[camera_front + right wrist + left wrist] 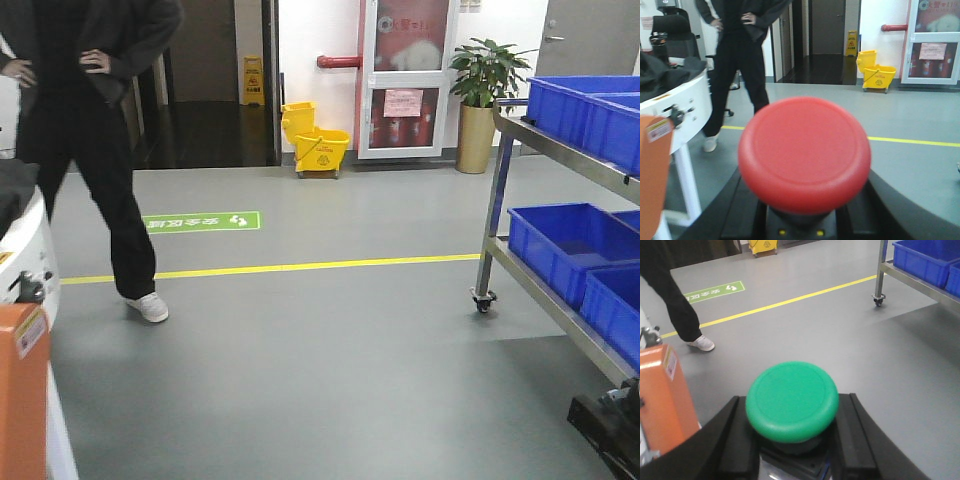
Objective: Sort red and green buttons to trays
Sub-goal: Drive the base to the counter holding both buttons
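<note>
In the left wrist view the green button (791, 401) fills the lower middle, its round cap facing the camera and its black-and-silver base below. My left gripper (795, 407) is shut on that base, with a black finger (732, 440) on each side. The right wrist view shows the red button (805, 150) close up and slightly blurred. My right gripper (807, 197) is shut on its dark base, and a black finger (747, 210) flanks it. Both buttons hang above the grey floor. The trays are out of view.
A person in black (90, 150) stands at the left by a yellow floor line (300, 267). A steel wheeled cart (497, 200) with deep blue crates (565, 245) fills the right. An orange-and-white machine (22, 380) sits at near left. A yellow mop bucket (318, 140) and a plant (480, 90) stand far back.
</note>
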### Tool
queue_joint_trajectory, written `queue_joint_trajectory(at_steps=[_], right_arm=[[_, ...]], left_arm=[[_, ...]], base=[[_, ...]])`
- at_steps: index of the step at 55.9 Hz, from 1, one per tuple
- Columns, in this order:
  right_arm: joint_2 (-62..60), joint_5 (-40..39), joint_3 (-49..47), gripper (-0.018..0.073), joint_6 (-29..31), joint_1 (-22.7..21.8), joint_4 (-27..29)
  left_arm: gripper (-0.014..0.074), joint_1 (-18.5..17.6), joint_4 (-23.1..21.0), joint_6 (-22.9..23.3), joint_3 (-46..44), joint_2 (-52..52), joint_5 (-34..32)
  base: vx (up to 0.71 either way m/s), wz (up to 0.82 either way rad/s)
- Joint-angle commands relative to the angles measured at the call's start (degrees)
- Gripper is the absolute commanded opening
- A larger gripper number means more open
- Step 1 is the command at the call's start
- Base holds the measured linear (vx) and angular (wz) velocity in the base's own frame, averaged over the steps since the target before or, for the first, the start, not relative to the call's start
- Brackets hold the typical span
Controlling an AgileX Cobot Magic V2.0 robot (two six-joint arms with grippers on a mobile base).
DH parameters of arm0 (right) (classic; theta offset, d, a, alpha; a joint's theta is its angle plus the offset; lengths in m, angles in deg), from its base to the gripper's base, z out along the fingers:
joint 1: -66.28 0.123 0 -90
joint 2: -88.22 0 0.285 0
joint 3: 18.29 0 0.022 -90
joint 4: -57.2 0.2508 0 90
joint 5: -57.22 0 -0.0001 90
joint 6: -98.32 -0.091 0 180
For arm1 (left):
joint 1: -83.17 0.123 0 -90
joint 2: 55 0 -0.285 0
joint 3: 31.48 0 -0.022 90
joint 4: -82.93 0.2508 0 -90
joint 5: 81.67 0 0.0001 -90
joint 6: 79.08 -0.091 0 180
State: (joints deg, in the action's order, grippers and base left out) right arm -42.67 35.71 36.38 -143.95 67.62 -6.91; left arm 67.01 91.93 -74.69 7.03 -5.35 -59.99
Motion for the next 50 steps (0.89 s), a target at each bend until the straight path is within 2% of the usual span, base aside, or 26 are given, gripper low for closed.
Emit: queue_joint_trajectory(at_steps=[1,50], right_arm=[[-0.3,-3.0,-1.7,-0.0009,-0.1,-0.1,1.3],[-0.3,-3.0,-1.7,-0.0009,-0.1,-0.1,1.2]], left_arm=[[0.0001,-0.3,-0.2,0.6,-1.6,-0.1,-5.0],[0.0001,-0.3,-0.2,0.6,-1.6,-0.1,-4.9]], base=[[0.50,-0.08],[0.52,-0.03]])
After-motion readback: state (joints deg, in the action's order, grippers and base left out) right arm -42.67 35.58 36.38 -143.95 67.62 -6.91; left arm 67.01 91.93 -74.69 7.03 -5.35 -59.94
